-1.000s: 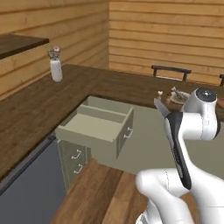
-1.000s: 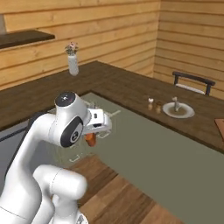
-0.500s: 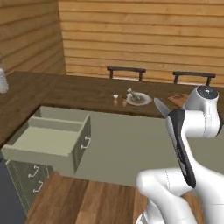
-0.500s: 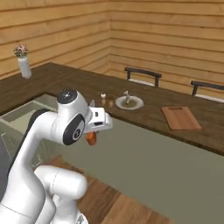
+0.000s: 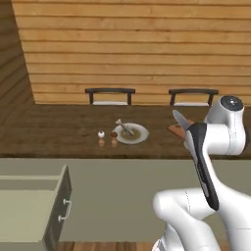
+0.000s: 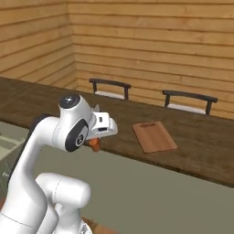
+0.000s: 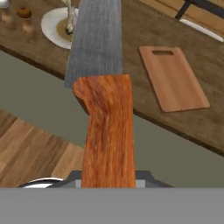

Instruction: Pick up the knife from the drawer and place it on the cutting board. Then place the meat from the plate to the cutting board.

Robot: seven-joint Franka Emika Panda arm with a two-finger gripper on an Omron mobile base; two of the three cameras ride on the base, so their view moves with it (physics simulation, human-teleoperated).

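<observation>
Above the wooden counter (image 7: 144, 35), knife (image 7: 105, 109) (handle-first) between clamped jaws.

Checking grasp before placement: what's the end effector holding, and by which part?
The knife, gripped at the butt end of its orange-red handle; the blade points away from the end effector.

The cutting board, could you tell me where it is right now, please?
The cutting board lies bare on the dark wooden counter, right of the arm in the right base view, before the right-hand chair; in the hand view it lies right of the plate.
</observation>
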